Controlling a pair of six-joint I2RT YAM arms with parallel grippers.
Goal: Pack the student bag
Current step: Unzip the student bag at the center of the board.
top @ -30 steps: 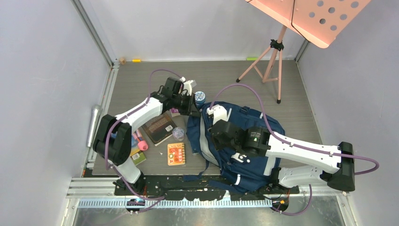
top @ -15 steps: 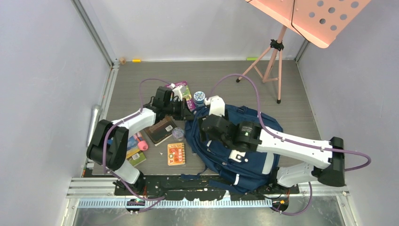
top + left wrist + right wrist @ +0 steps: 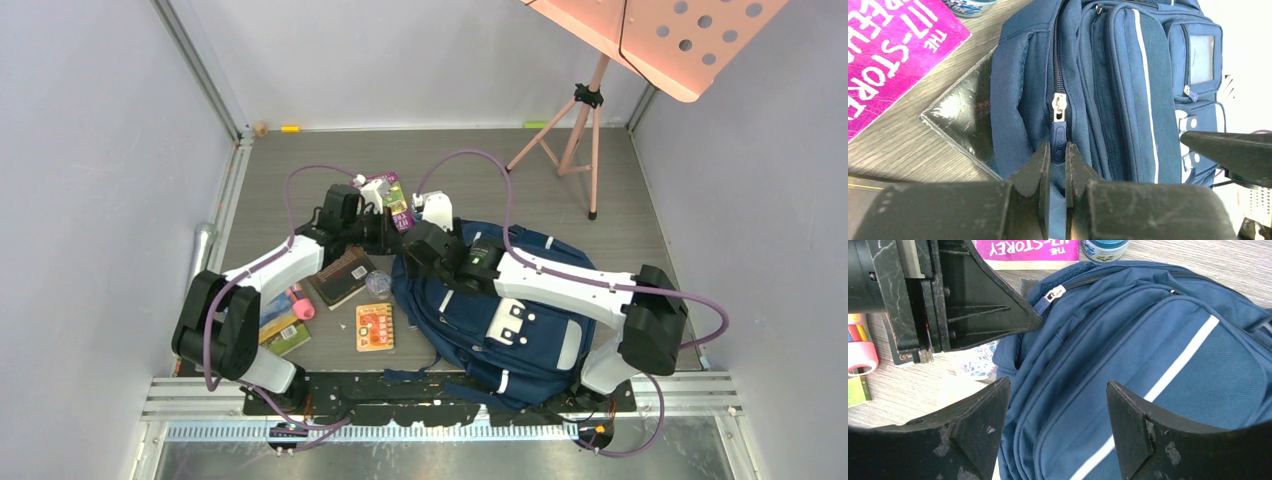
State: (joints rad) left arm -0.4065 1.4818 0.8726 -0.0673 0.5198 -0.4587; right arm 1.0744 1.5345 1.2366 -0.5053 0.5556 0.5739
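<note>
Right pincer (image 3: pixel 1058 385) now agape, nearer left pincer (image 3: pixel 1058 148)

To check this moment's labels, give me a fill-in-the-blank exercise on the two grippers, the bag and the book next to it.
1. The left gripper is shut on the ____ of the student bag.
2. The right gripper hovers over the bag with its jaws ____.
3. The magenta book lies on the ____, not in the bag.

Missing words: zipper pull; open; table.
</note>
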